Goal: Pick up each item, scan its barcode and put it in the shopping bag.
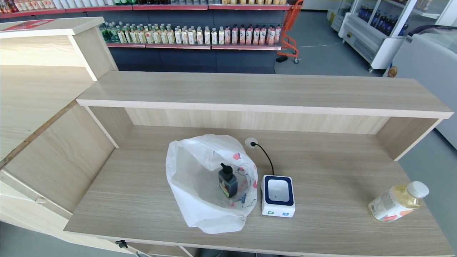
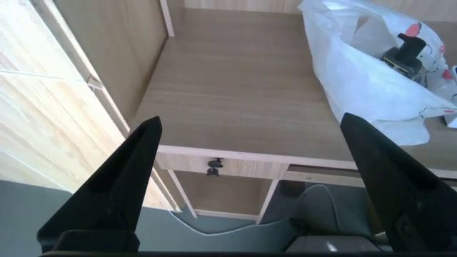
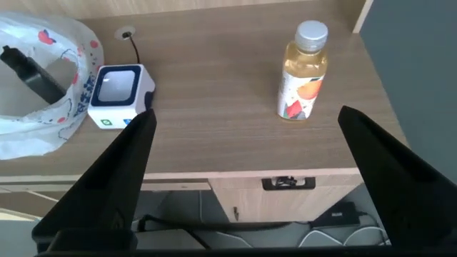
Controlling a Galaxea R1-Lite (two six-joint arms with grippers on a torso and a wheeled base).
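Grip is looking safest mid-label on the full, likely hefty, slick plastic bottle of yellow juice (image 1: 398,201); left gripper (image 2: 251,121) and right gripper (image 3: 246,113) are gaping empty.

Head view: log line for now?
black bottle in shopping bag | juice bottle right of scanner | left gripper, right gripper open

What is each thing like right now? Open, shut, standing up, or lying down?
shopping bag: open, sitting on the counter
black bottle: inside the bag
juice bottle: upright, capped, on the counter
scanner: on the counter, cable attached
left hand: open, empty
right hand: open, empty
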